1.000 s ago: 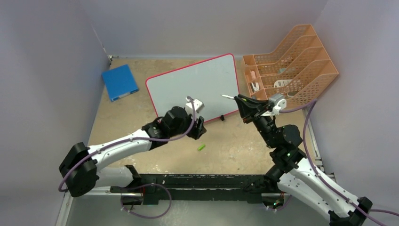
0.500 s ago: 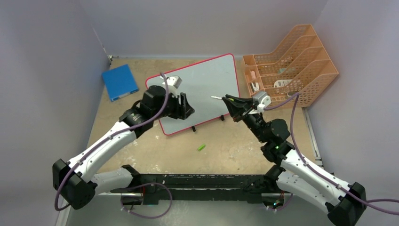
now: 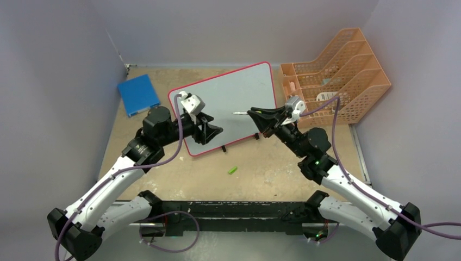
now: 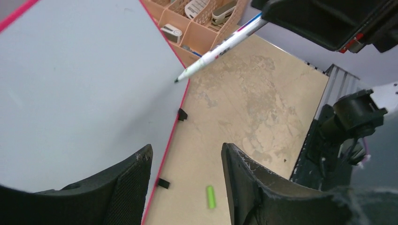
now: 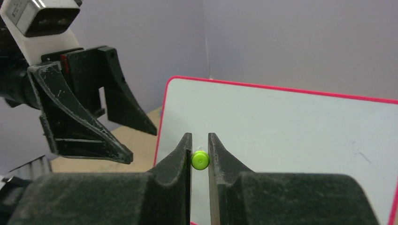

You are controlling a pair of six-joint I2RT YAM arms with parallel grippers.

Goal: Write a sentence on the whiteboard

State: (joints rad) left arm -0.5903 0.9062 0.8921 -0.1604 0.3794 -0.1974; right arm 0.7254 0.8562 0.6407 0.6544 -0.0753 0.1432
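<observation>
Top view: whiteboard (image 3: 239, 87) lies tilted at table centre. Left gripper (image 3: 213, 133) hangs half spread over the board near its 7 o'clock corner, nothing held. Right gripper (image 3: 253, 112) pinches a pen (image 3: 242, 113), tip above mid-board; contact unclear.

Left wrist: jaws apart, empty; board's red rim below, pen tip at 12 o'clock.

Right wrist: jaws narrow, clamped on the pen's green end; board ahead.
</observation>
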